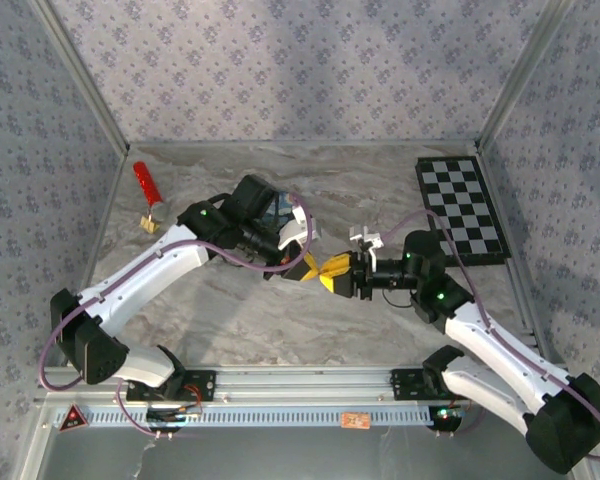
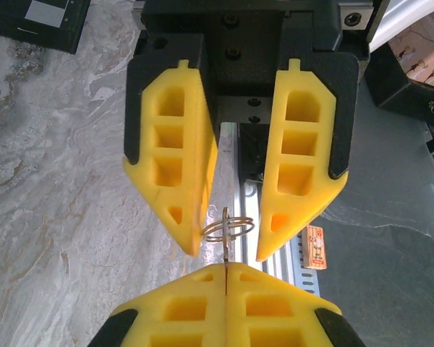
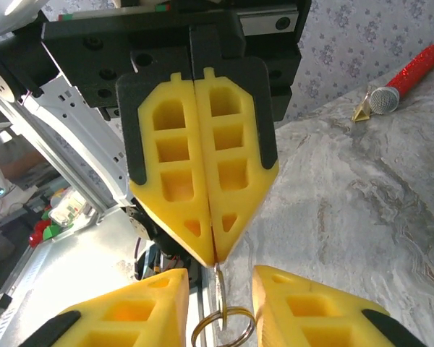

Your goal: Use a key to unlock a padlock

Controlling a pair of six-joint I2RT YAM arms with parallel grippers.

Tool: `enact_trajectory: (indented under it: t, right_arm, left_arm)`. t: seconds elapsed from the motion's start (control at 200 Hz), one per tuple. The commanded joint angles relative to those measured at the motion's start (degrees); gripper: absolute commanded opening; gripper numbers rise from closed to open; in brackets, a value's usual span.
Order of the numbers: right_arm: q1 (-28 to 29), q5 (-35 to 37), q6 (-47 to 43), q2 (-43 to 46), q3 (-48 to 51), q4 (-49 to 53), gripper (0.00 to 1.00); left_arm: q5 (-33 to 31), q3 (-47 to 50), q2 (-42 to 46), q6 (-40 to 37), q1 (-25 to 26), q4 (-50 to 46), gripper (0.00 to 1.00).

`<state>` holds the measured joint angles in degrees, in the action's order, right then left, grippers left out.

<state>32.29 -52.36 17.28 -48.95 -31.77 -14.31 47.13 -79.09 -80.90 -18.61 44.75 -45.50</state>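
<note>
Around three sides, walls (image 1: 280, 70) papered in a small grey-violet flower print are enclosing a table (image 1: 380, 180) with a grey, veined marble top. A slotted metal rail (image 1: 310, 385) is running along its near edge. Both arms are reaching inward from that rail, the left arm (image 1: 150, 275) from the left and the right arm (image 1: 480, 335) from the right, and they are meeting tip to tip near the middle of the table. A black-and-white checkerboard (image 1: 462, 205) is lying flat at the far right corner. Well apart from it, at the far left, a red stick (image 1: 146, 183) is lying with a small tan block (image 1: 150, 223) just beside its near end. The left gripper (image 2: 224, 273) is pressing its yellow fingers flat together on the key (image 3: 218, 285), a thin silvery strip seen edge-on and sticking out beyond the tips. The right gripper (image 2: 228, 251) is facing it with jaws standing apart, one on each side of the key's wire ring (image 2: 228, 229), which is hanging in the gap. Where the padlock is sitting cannot be told.
</note>
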Motion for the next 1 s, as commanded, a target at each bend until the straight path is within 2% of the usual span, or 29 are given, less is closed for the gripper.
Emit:
enact_trajectory:
  t: [0.0, 0.205, 0.375, 0.485, 0.625, 0.705, 0.82, 0.93, 1.0]
  right_arm:
    - [-0.16, -1.11, -1.93, 1.49, -1.63, 2.44, 0.26]
    - [-0.21, -1.25, -2.07, 1.22, -1.89, 2.61, 0.14]
    - [-0.21, 0.51, -2.42, 1.18, -1.85, 3.47, 0.0]
    - [0.04, 2.51, -2.08, 1.0, -2.46, 4.6, 0.0]
    - [0.17, 13.33, -1.06, 2.82, -1.3, 6.88, 0.0]
    - [-1.24, 20.07, 1.53, 5.16, 1.11, 6.34, 0.0]
    - [-3.67, 27.54, 5.6, 8.27, 4.16, 6.86, 0.0]
    - [-5.15, 31.65, 9.03, 9.98, 6.74, 7.18, 0.0]
    - [-5.23, 33.24, 10.58, 10.61, 8.46, 7.14, 0.0]
  left_arm:
    - [1.21, -1.77, 0.73, -1.25, -0.14, -1.69, 0.0]
    - [1.34, -2.06, 0.32, -1.25, -0.18, -2.04, 0.0]
    - [0.7, -1.92, 0.4, -1.08, -0.43, -1.67, 0.0]
    - [0.27, -1.53, 0.4, -0.19, -1.31, 0.31, 0.0]
    - [-5.15, 0.68, 1.6, 4.02, -3.73, 7.04, 0.29]
    - [-10.06, 4.12, 4.04, 6.65, -5.11, 13.12, 0.37]
    - [-17.48, 10.96, 7.99, 13.48, -8.77, 23.78, 0.45]
    - [-20.3, 17.31, 9.01, 23.89, -15.79, 31.94, 0.46]
    - [-23.54, 20.37, 8.13, 28.25, -19.04, 32.95, 0.46]
